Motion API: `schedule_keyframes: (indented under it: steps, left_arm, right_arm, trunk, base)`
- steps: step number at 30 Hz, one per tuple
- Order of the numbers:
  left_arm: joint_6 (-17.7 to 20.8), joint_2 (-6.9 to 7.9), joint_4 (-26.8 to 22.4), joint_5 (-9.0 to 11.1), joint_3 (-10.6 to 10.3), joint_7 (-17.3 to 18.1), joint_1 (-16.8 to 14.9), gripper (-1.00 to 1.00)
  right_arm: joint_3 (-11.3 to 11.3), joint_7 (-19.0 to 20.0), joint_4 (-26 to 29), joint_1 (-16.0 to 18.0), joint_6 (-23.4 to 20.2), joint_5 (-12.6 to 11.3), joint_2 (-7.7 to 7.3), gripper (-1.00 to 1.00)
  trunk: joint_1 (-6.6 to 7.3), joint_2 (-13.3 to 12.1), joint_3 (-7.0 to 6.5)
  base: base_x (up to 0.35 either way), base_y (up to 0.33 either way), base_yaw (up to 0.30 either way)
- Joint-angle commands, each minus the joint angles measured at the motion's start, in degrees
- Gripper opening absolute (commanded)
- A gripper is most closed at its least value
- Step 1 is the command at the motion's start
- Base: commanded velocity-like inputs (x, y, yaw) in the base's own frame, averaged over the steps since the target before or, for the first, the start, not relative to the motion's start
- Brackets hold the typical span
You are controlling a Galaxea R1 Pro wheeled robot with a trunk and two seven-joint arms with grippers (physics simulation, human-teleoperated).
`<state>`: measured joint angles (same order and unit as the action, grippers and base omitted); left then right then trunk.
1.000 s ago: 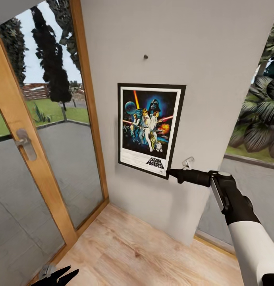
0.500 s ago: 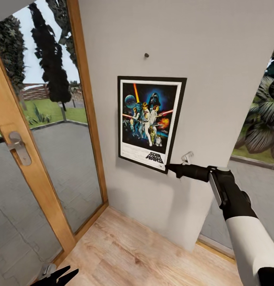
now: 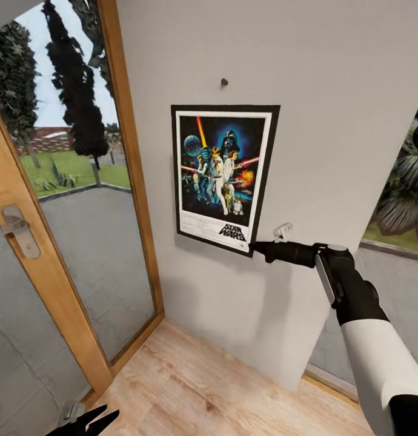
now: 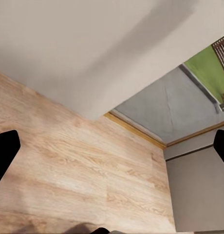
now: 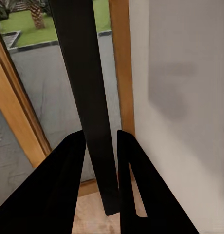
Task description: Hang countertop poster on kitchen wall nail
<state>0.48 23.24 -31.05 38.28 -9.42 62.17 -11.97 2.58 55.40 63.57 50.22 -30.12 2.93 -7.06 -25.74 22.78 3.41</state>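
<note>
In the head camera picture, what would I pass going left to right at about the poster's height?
Door handle → wooden door frame → poster → right hand holding its corner → leafy plant.

Poster [image 3: 223,177]: rigid rectangle, black frame, white inner border, blue-black artwork with figures, "STAR WARS" logo at bottom. Held upright, in front of grey wall, slightly tilted. Top edge just below wall nail [image 3: 223,82]. Seen edge-on in right wrist view [image 5: 90,105], a thin dark strip.
</note>
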Motion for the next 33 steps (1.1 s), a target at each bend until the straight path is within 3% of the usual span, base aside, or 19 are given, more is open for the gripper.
schedule_keyframes:
  steps: [1,15,19,33]
  left_arm:
    - [0.1,0.07,0.0,0.6,-0.4,0.0,-0.1,1.0]
    - [0.0,0.13,0.0,0.6,-0.4,0.1,-0.1,1.0]
    - [0.0,0.14,0.0,0.6,-0.4,0.1,-0.1,1.0]
    - [0.1,0.16,0.0,0.6,-0.4,0.1,-0.1,1.0]
  right_arm:
    - [0.1,0.4,0.5,0.4,-1.4,0.2,0.02,-1.0]
    - [0.1,0.4,2.6,3.6,-4.3,0.1,0.25,-1.0]
    - [0.1,0.4,4.2,4.7,-8.4,0.1,0.74,-1.0]
    - [0.1,0.3,6.0,7.1,-12.9,0.0,1.17,-1.0]
  trunk:
    - [-0.04,0.1,0.14]
    - [-0.04,0.1,0.14]
    - [-0.04,0.1,0.14]
    - [-0.04,0.1,0.14]
  base:
    - [0.071,0.0,0.0]
    - [0.08,0.0,0.0]
    - [0.004,0.0,0.0]
    - [0.0,0.0,0.0]
